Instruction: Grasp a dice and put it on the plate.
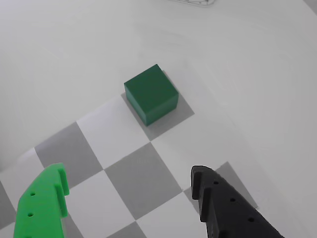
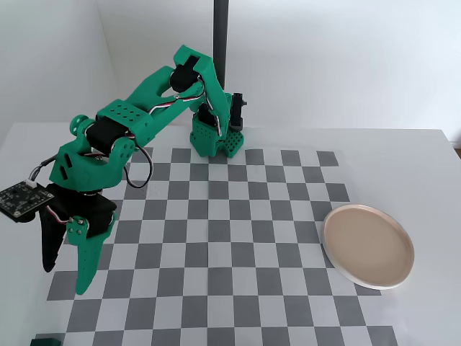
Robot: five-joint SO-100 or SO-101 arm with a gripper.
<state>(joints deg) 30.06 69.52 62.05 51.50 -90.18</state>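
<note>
In the wrist view we see the tool (image 1: 129, 191) with its two fingers spread wide apart, a bright green finger (image 1: 42, 206) at the lower left and a black finger (image 1: 228, 208) at the lower right, and nothing is held between them. Beyond the fingertips, well apart from both, the dice (image 1: 151, 94) stands flat on a grey square at the outer border of the checkerboard pattern (image 1: 129, 173); plain white tabletop (image 1: 237, 64) lies past it. In the fixed view the green arm (image 2: 137, 122) reaches from its base at the far edge of the tabletop (image 2: 418, 151) toward the near left corner, and the tool (image 2: 68, 277) hangs there above the left border of the checkerboard (image 2: 238, 238), fingers pointing down and open. At the very bottom of this view, near the near left corner, we see only a small dark green piece of the dice (image 2: 47, 340), cut off by the picture edge. The plate (image 2: 368, 246) lies near the right edge of the tabletop, partly over the checkerboard border, and it is well apart from the dice and from the tool.
</note>
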